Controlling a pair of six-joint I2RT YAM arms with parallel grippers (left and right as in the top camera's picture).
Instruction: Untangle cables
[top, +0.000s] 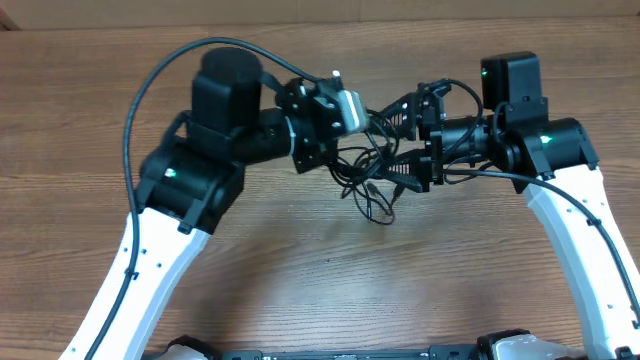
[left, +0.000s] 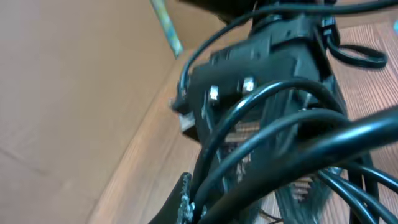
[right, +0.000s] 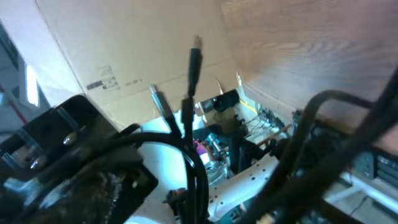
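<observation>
Glossy black cables (top: 371, 190) above matt wood-grain table (top: 300, 275).

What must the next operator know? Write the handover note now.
Left pincer: shut, apparently gripping a strand of the cables.
Right pincer: open, fingers either side of the tangle, opposite the left one.
Cables: one knotted bundle between the two pincers, over the middle of the table.
Done: nothing separated yet.
Left: close the right pincer on a strand, then draw the cords apart.
</observation>
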